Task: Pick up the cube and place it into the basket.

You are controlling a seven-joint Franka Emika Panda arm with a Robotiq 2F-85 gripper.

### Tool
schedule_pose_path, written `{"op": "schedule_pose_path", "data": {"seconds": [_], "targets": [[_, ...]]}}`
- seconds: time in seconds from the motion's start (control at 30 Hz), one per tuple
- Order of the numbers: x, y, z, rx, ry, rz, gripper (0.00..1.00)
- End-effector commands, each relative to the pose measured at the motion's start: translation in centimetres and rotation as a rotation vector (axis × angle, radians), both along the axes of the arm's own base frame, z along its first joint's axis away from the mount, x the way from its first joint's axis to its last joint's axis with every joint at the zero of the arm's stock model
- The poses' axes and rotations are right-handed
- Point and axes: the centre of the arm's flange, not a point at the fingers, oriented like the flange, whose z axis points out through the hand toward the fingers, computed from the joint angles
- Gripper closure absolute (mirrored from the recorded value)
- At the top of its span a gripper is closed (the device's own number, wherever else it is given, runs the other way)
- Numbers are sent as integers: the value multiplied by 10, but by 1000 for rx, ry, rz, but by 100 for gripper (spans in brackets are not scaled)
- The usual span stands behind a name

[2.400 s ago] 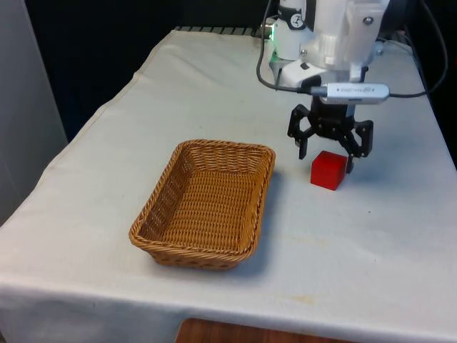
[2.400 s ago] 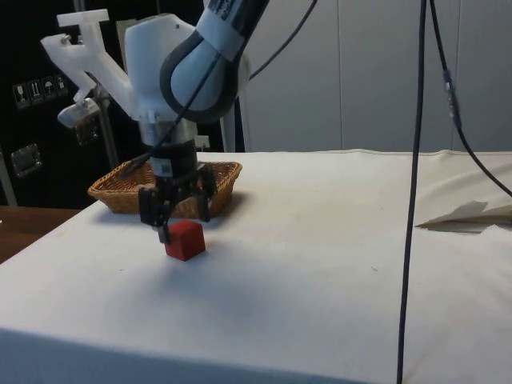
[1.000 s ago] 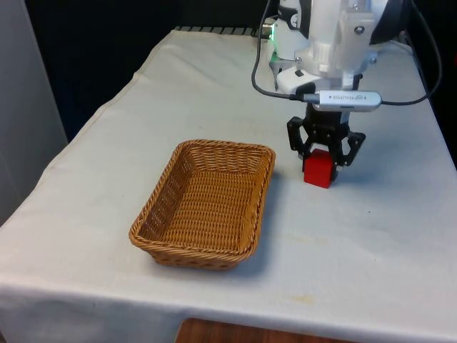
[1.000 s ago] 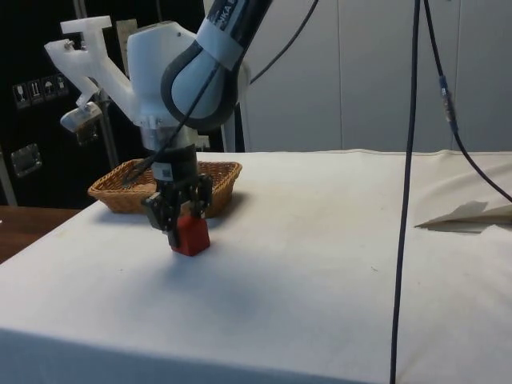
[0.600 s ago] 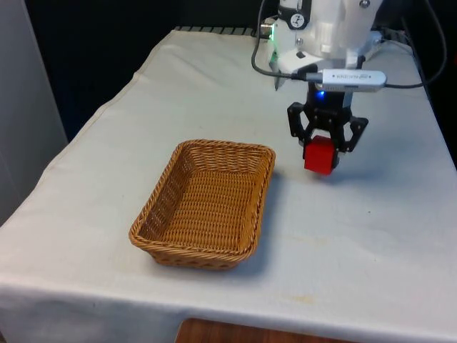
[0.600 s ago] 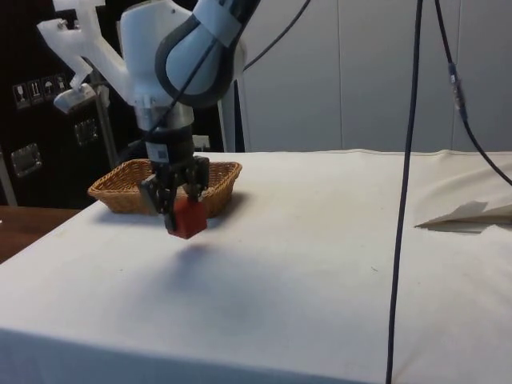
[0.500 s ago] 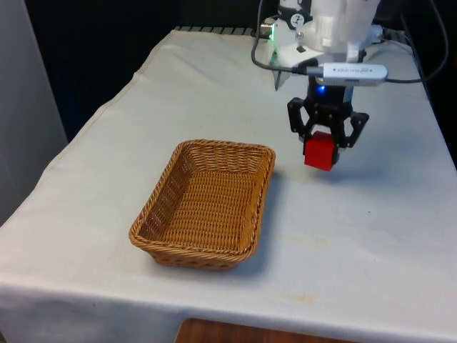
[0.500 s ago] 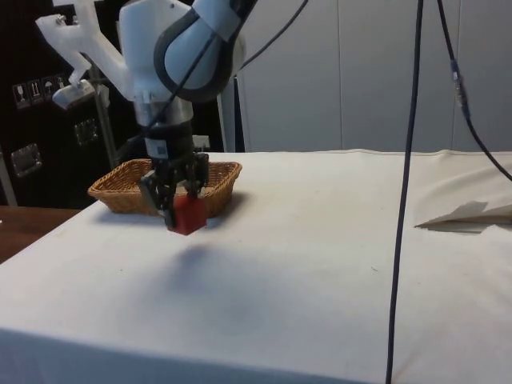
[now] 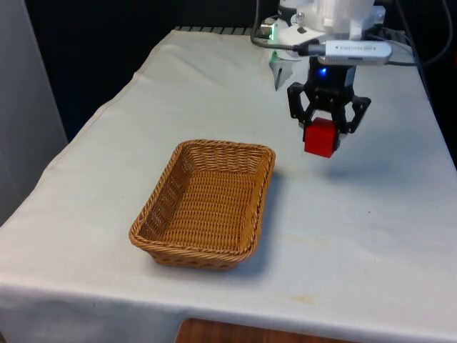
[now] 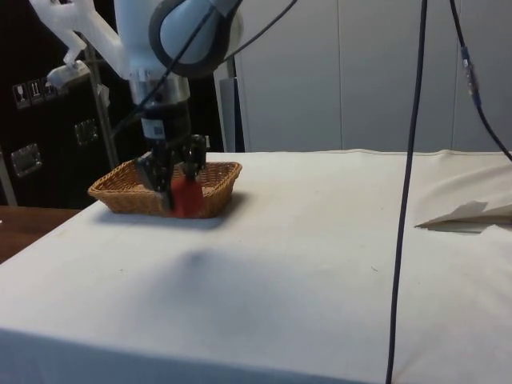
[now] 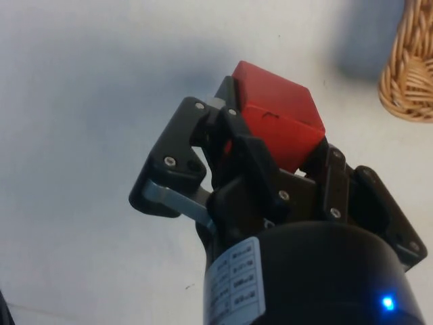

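Partly hidden: cube [image 9: 319, 138], top between fingers [image 11: 252, 162]
Gripper [image 9: 326, 127]: pointing down, clamped on cube, above cloth [image 9: 371, 236], beside basket [image 9: 206, 204]

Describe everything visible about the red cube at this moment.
The red cube is a plain, solid-coloured block with matte faces and sharp edges. It hangs above the white cloth, slightly tilted, clamped between the black gripper's jaws, which grip two opposite faces. Nothing else touches it. It sits to the front view's right of the wicker basket, not yet over it.
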Motion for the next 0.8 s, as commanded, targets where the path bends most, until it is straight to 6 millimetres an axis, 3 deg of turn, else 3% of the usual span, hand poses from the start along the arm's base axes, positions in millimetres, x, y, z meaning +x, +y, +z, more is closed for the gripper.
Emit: {"op": "schedule_pose_path", "data": {"seconds": [0.0,0.77], "targets": [[0,-1,4,-2,2,3,99],[-7,-6,72,0,-5,43,99]]}}
